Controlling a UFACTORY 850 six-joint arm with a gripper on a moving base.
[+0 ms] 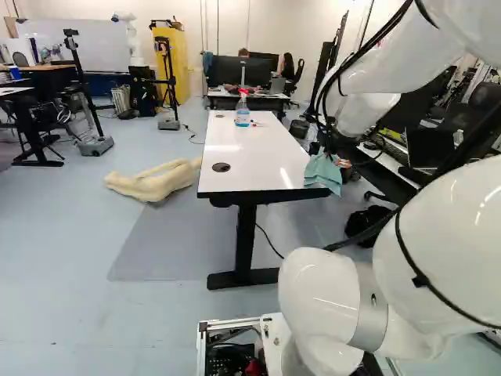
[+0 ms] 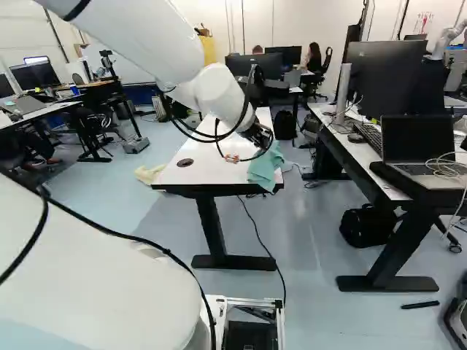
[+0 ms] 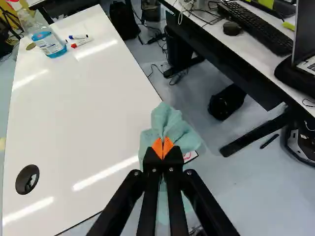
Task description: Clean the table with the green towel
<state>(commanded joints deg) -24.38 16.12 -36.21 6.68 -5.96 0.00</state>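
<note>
At the near right corner of the long white table, my gripper point(image 2: 261, 140) hangs from the arm with the green towel point(image 2: 265, 169) below it. In the wrist view the orange fingertips of the gripper point(image 3: 163, 145) meet on the bunched green towel point(image 3: 170, 122), shut on it. The cloth spreads ahead of and under the fingers, partly over the corner and partly beyond the table's edge. Whether it touches the white tabletop point(image 3: 83, 113) I cannot tell. A spray bottle point(image 1: 242, 111) with blue liquid stands at the table's far end.
Two markers point(image 3: 78, 37) lie near the bottle. A round black cable hole point(image 3: 27, 179) sits in the tabletop. To the right stands a desk with a laptop point(image 2: 419, 149), a black bag point(image 2: 365, 227) under it. A beige bundle point(image 1: 153, 182) lies on the floor left of the table.
</note>
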